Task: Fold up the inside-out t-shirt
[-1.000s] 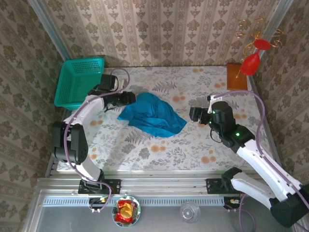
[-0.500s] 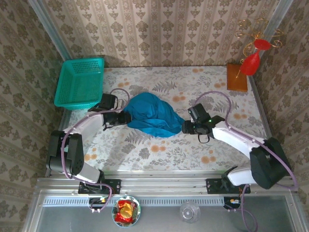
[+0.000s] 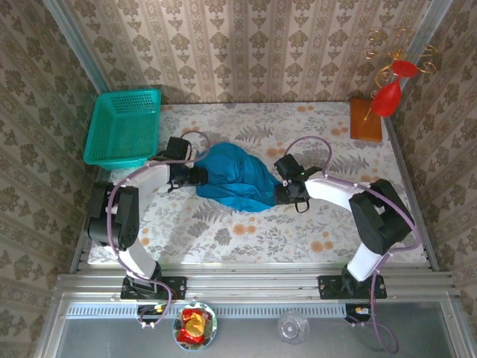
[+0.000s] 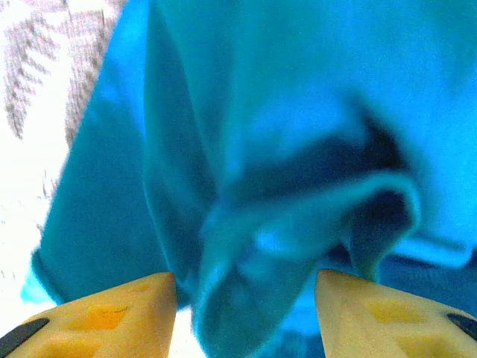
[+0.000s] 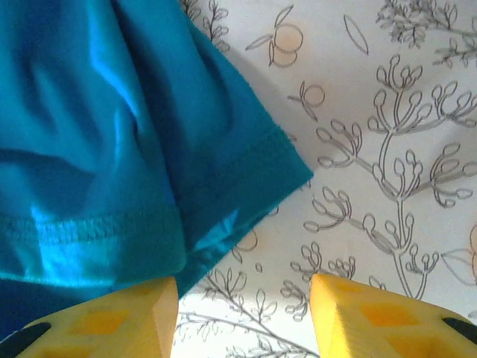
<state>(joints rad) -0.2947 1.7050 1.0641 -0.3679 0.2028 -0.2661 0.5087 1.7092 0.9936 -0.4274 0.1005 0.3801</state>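
Observation:
The inside-out t-shirt (image 3: 235,179) lies crumpled in a blue-teal heap at the middle of the flowered table. My left gripper (image 3: 200,175) is low at its left edge. In the left wrist view the left gripper (image 4: 246,313) is open, its yellow fingers (image 4: 112,321) standing either side of a loose fold of the t-shirt (image 4: 283,149) without pinching it. My right gripper (image 3: 287,195) is at the shirt's right lower corner. Seen from the right wrist, the right gripper (image 5: 244,313) is open over bare tablecloth, with a hemmed corner of the t-shirt (image 5: 112,149) beside its left finger.
A teal mesh basket (image 3: 123,127) stands at the back left corner. A brown block (image 3: 365,119) with a red ornament (image 3: 387,97) sits at the back right. Below the table's front rail are a bowl of snacks (image 3: 195,324) and a glass (image 3: 293,326).
The right arm swung in from the right and came down at the shirt's right corner, its jaws narrowing. The left gripper shifted along the shirt's left edge. The cloth hardly changed.

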